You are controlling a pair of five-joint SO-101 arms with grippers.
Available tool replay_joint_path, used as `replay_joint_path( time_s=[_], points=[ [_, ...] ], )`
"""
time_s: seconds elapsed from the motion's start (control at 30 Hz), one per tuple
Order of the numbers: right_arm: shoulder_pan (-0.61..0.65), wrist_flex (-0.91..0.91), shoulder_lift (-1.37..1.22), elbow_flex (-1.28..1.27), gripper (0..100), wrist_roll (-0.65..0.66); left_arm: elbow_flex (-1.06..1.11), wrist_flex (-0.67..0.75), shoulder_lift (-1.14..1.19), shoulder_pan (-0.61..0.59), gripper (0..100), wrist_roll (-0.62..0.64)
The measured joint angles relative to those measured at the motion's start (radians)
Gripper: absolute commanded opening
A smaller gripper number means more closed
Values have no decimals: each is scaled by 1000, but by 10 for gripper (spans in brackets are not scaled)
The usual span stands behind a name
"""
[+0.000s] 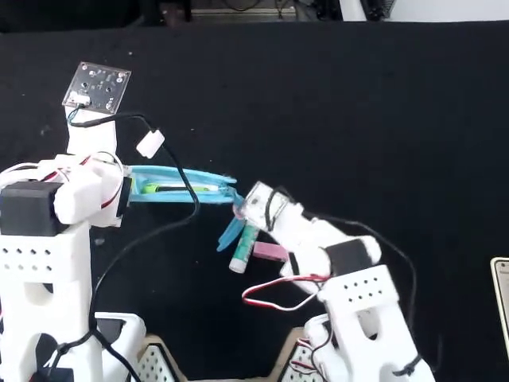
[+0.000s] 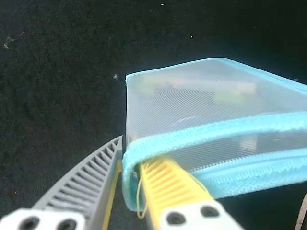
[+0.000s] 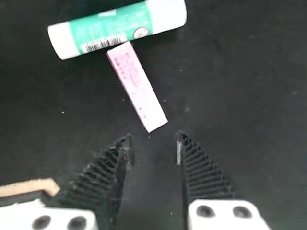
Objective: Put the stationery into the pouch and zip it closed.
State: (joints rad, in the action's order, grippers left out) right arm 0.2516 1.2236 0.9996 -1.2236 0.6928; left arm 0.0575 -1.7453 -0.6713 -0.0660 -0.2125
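Note:
A clear pouch [image 1: 187, 185] with a light-blue zip band lies left of centre, with a green pen [image 1: 179, 189] inside it. My left gripper [image 1: 129, 195] is shut on the pouch's end. In the left wrist view the yellow finger [image 2: 165, 184] is inside the pouch [image 2: 192, 110] mouth and the grey finger [image 2: 96, 167] is outside. A green and white glue stick [image 3: 117, 28] and a pink eraser [image 3: 136, 86] lie on the black cloth. My right gripper [image 3: 152, 139] hangs open just short of the eraser. From above, the glue stick [image 1: 242, 248] and eraser [image 1: 270, 252] lie under the right arm.
A light-blue item [image 1: 231, 233] lies beside the glue stick, just off the pouch's open end. A black cable [image 1: 171, 163] crosses over the pouch. A small square board [image 1: 97, 86] sits above the left arm. A white object [image 1: 501, 302] pokes in at the right edge.

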Motion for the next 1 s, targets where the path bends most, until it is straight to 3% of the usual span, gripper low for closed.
replay_joint_path(
  time_s=[0.23,0.77,0.9,1.0],
  points=[
    [0,-173,-25,-132,135,8,0,0,0,0,30,0],
    [-2,-373,-212,-137,132,51,0,0,0,0,30,0],
    [-2,-384,-212,-137,8,58,0,0,0,0,30,0],
    [-6,-384,-212,-137,8,127,0,0,0,0,30,0]
  ],
)
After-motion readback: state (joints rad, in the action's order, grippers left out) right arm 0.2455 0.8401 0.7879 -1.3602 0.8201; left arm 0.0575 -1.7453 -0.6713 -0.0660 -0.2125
